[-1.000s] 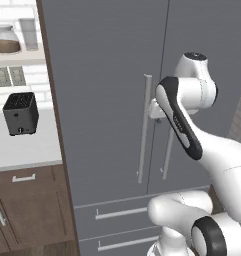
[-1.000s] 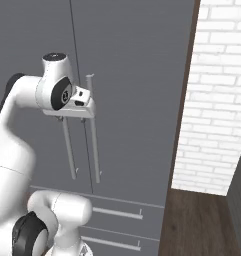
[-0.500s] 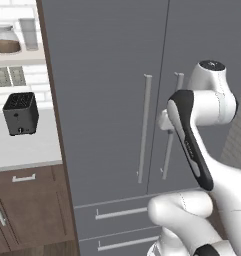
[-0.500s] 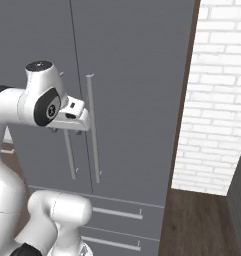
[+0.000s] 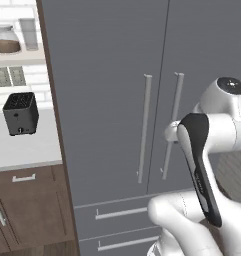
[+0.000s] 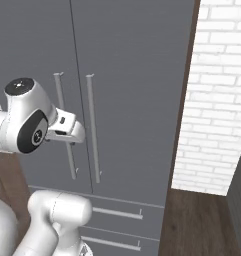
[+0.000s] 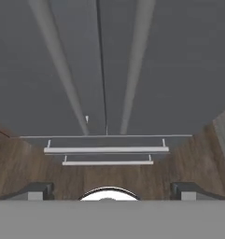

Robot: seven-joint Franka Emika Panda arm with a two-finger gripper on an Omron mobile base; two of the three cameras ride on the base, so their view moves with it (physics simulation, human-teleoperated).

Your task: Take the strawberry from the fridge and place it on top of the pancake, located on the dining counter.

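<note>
The fridge (image 5: 107, 100) stands in front of me, matte grey, both doors shut, so the strawberry is hidden. Its two long bar handles (image 5: 144, 127) run side by side along the door seam, also seen in the right base view as bar handles (image 6: 92, 130). My gripper (image 6: 71, 131) hovers just in front of the handles at mid height, touching neither. In the hand view the gripper (image 7: 112, 190) is open, its fingertips (image 7: 39, 189) wide apart with nothing between them, looking down the fridge (image 7: 170, 70) at the two drawer handles (image 7: 107, 150). The pancake and dining counter are out of view.
Left of the fridge, a black toaster (image 5: 21, 114) sits on a pale wall counter (image 5: 22, 147) over brown cabinets (image 5: 27, 210), with a jar (image 5: 6, 40) on a shelf above. A white brick wall (image 6: 212, 100) and wood floor (image 6: 197, 220) lie to the right.
The hand has dropped lower along the fridge handles and drawn back a little, while the elbow swung out to the right. The fridge doors have stayed shut.
</note>
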